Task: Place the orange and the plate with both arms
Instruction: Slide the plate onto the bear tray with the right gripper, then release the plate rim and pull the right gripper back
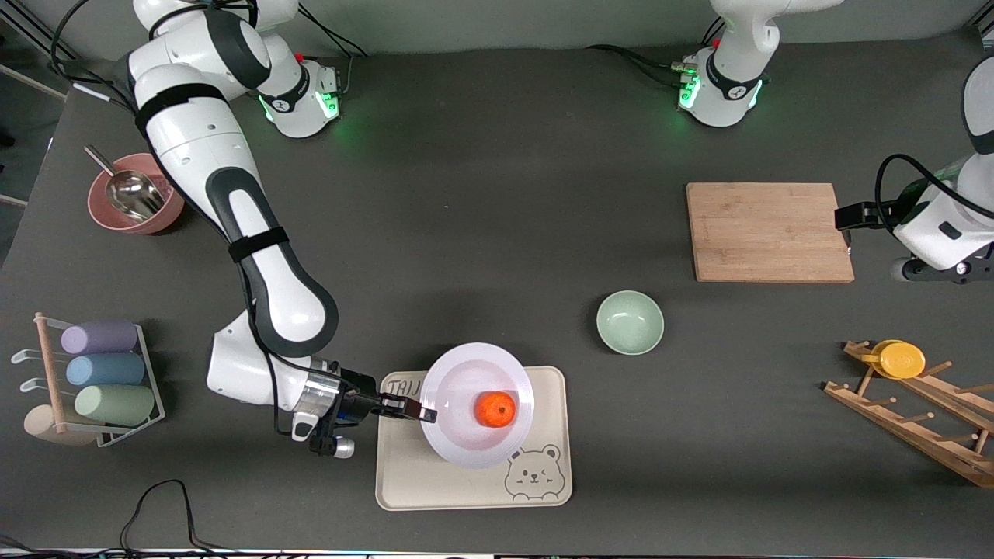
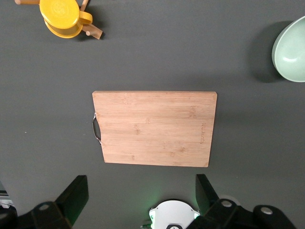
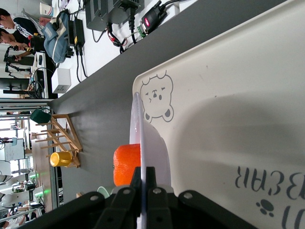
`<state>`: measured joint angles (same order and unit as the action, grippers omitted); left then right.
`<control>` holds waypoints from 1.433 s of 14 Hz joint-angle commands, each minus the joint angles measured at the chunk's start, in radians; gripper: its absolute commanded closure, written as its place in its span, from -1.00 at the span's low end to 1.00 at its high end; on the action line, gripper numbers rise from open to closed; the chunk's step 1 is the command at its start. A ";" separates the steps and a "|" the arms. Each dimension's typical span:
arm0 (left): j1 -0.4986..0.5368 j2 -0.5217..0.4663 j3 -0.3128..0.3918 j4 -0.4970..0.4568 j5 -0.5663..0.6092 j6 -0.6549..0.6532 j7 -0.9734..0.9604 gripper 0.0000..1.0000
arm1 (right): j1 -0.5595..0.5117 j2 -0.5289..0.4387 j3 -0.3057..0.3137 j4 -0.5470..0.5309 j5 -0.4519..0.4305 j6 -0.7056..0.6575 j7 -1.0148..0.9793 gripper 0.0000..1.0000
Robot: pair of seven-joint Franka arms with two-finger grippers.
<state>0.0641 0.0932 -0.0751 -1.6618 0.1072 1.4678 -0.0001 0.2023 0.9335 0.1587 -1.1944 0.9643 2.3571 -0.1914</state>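
Two white arms at dark grey table (image 1: 497, 194). Right pincer (image 1: 425, 413) clamped on rim of round glossy white plate (image 1: 466, 388), fingers (image 3: 153, 183) pinching its edge. Plate over beige rectangular bear-printed tray (image 1: 474, 481); contact with tray unclear. Small bright-orange fruit (image 1: 495, 409) sits in plate. Left pincer (image 2: 138, 200) spread wide, holding nothing, hangs over table beside rectangular wooden cutting board (image 1: 769, 231); left arm waits. Pale green bowl (image 1: 630, 322) lies between board and tray.

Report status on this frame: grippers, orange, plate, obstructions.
Right gripper shut on plate rim, over bear tray. Left gripper open, waiting over cutting board. Orange in plate. Nothing in the way.
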 commanded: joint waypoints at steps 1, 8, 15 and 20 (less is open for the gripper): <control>0.003 0.010 0.000 0.022 0.014 -0.012 0.006 -1.00 | 0.002 0.096 0.005 0.125 -0.019 -0.010 -0.017 1.00; 0.005 0.014 0.000 0.022 0.014 -0.017 0.006 -1.00 | 0.000 0.133 0.005 0.144 -0.019 0.019 -0.036 1.00; 0.006 0.016 0.000 0.022 0.012 -0.015 0.006 -1.00 | 0.003 0.153 0.005 0.176 -0.024 0.019 -0.033 -1.00; 0.007 0.016 0.000 0.022 0.011 -0.018 0.006 -1.00 | 0.003 0.140 0.005 0.171 -0.102 0.016 -0.011 -1.00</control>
<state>0.0675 0.1006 -0.0723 -1.6617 0.1075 1.4678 0.0004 0.2027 1.0568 0.1588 -1.0645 0.9324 2.3764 -0.2241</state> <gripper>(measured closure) 0.000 0.251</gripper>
